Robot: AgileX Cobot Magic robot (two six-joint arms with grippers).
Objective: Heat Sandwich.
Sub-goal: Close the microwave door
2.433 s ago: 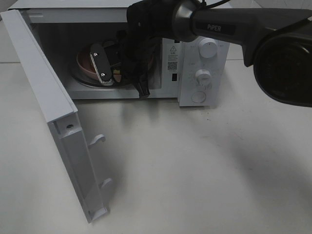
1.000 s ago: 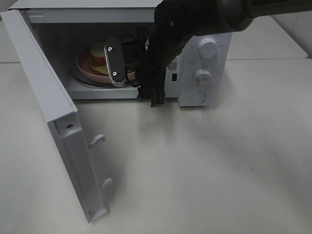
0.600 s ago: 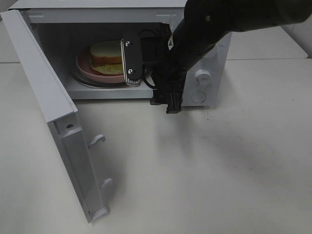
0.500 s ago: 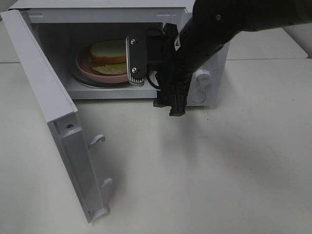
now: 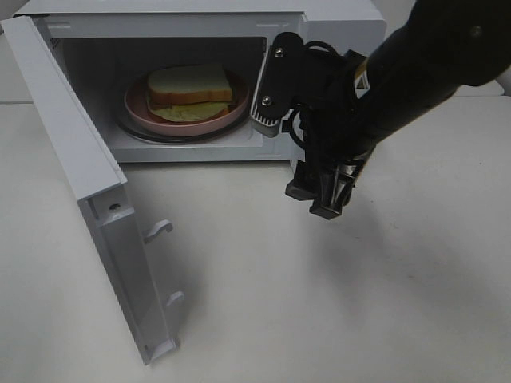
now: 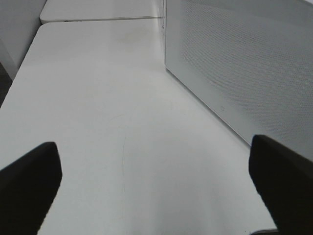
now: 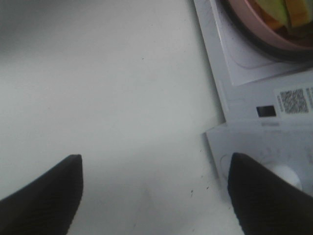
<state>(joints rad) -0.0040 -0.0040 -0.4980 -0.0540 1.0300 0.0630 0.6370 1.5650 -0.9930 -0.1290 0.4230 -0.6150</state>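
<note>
The sandwich (image 5: 190, 85), white bread with yellow-green filling, lies on a round pink plate (image 5: 140, 109) on the turntable inside the open microwave (image 5: 335, 12). My right gripper (image 5: 292, 163) hangs outside the cavity, in front of the control panel, open and empty. Its wrist view shows both dark fingertips (image 7: 41, 193) over the table, with the plate's rim (image 7: 254, 36) and a bit of the sandwich's filling (image 7: 286, 9) at one corner. My left gripper (image 6: 156, 196) is open and empty over bare table beside the microwave's open door; the high view does not show it.
The microwave door (image 5: 76, 152) stands swung wide to the left, its latch hooks (image 5: 160, 230) pointing to the right. The control panel with a QR sticker (image 7: 293, 100) and a knob (image 7: 283, 174) lies close under my right gripper. A white table (image 5: 263, 303) spreads in front.
My right gripper has drawn back out of the microwave and moved right and down, open. The sandwich on its plate stays inside, uncovered to view. The door has not moved.
</note>
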